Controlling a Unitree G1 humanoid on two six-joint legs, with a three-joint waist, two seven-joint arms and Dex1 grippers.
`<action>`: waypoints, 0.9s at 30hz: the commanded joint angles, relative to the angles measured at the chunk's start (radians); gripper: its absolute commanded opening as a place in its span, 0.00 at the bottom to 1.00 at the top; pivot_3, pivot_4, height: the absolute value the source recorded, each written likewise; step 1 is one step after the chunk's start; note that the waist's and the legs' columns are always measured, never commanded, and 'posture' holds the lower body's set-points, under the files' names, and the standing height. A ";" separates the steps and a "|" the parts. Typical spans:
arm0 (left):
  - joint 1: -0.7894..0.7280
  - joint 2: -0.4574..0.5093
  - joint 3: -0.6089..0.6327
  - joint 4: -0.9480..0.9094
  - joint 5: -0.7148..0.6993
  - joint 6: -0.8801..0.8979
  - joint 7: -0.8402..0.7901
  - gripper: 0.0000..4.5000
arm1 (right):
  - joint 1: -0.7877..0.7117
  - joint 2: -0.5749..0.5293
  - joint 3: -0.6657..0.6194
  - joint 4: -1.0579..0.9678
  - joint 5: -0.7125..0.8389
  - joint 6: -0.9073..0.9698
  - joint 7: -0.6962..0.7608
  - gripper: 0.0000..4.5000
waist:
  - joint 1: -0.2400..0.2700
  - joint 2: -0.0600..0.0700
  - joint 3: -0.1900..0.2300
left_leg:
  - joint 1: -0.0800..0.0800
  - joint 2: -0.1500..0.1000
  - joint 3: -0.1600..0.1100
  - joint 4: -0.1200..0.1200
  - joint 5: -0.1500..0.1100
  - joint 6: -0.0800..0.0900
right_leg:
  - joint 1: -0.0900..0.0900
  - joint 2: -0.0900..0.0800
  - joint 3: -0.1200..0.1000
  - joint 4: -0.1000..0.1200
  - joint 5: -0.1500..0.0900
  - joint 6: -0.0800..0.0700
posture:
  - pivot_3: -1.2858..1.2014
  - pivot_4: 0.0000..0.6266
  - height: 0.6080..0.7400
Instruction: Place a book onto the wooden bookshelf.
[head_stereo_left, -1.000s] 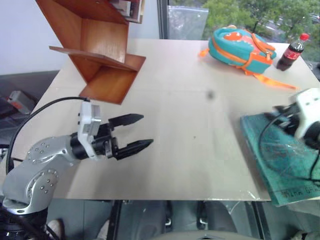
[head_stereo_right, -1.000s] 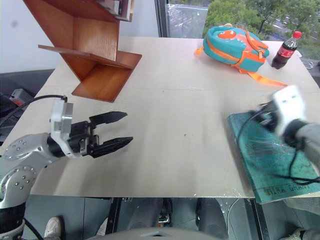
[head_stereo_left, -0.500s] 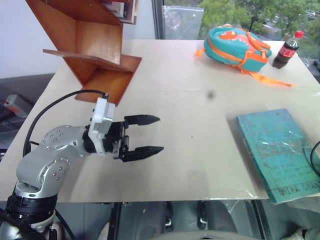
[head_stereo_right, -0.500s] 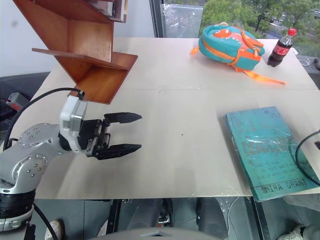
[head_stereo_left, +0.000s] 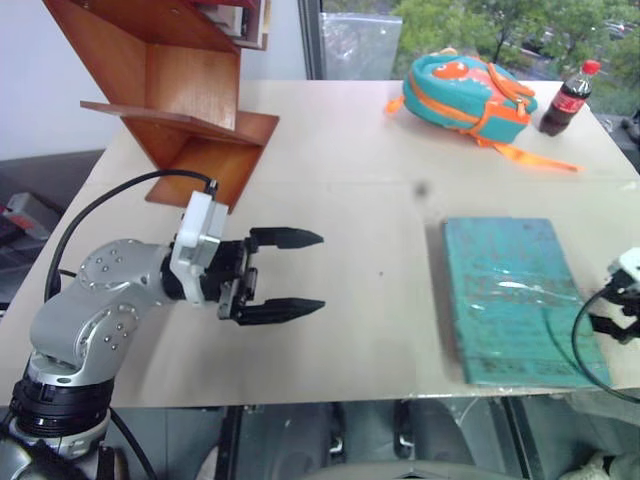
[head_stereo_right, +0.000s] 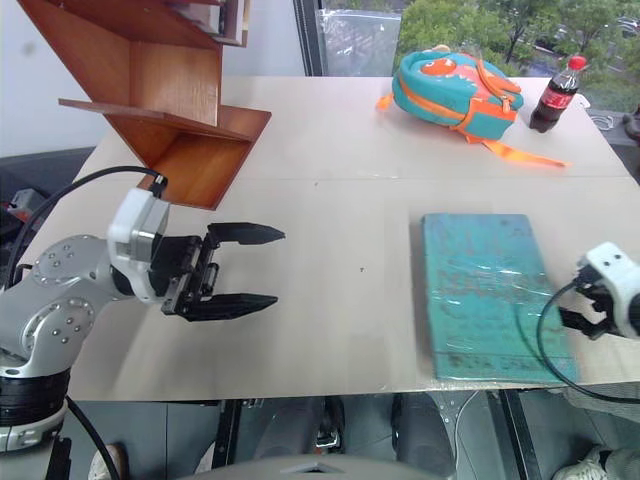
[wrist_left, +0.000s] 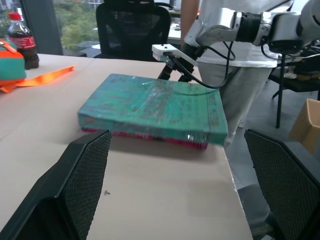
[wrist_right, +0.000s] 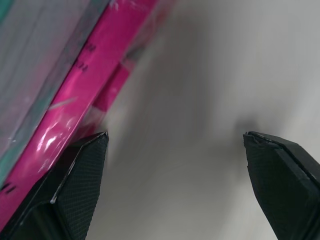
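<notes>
Head view: the large teal-green plastic-wrapped book (head_stereo_left: 512, 300) lies flat near the table's right front edge, well apart from the reddish-brown zigzag wooden bookshelf (head_stereo_left: 190, 110). The left gripper (head_stereo_left: 300, 272) hovers spread, empty.

Left wrist view: the book's magenta-pink edge shows ahead of the gripper.

Right wrist view: the right gripper (wrist_right: 175, 145) gapes beside the book's edge, probably readying to grasp.

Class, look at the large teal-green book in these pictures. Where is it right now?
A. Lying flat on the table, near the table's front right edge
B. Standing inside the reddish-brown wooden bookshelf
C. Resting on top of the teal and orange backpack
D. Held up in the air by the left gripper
A: the large teal-green book lies flat on the light table, far from the reddish-brown wooden bookshelf, with no gripper holding it.
</notes>
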 joint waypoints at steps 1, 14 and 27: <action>-0.006 -0.002 0.004 -0.003 0.001 -0.007 0.013 1.00 | -0.063 0.056 0.006 -0.129 0.054 0.089 -0.057 0.98 | -0.001 0.000 0.000 | 0.000 0.000 0.000 0.000 0.000 0.000 | 0.000 0.000 0.000 0.000 0.000 0.000 | 0.52 0.24 1.00; 0.069 0.015 0.041 0.003 0.011 -0.004 0.028 1.00 | -0.278 0.218 0.149 -0.133 0.010 0.131 -0.200 0.98 | 0.005 0.000 0.000 | -0.003 -0.001 -0.001 0.000 0.000 0.000 | -0.002 0.000 -0.003 0.000 0.002 -0.004 | 0.52 0.24 1.00; 0.198 0.022 0.106 0.050 0.048 -0.046 0.026 1.00 | -0.090 0.216 -0.001 -0.456 0.092 0.152 -0.248 0.98 | 0.014 0.001 0.000 | -0.003 -0.001 -0.003 0.000 -0.001 -0.002 | -0.001 -0.001 -0.004 0.000 -0.001 -0.001 | 0.52 0.24 1.00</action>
